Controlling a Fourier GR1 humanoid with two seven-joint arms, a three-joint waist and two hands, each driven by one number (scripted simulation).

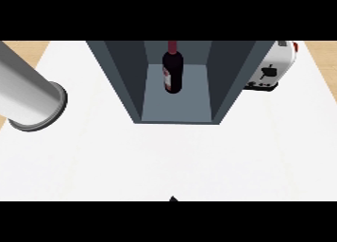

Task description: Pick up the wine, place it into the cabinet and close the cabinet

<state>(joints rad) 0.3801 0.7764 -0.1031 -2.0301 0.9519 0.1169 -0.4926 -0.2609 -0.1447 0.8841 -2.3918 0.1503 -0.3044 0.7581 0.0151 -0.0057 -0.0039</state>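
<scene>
- I have one view only, from the head, looking steeply down at the white bench point(164, 160).
- It faces the open cabinet point(174, 118) at the far side.
- A pale grey cylinder looms close at the left edge.

White counter point(164, 156) carries open grey cabinet point(129, 85), white toaster point(272, 71) at right.
</scene>
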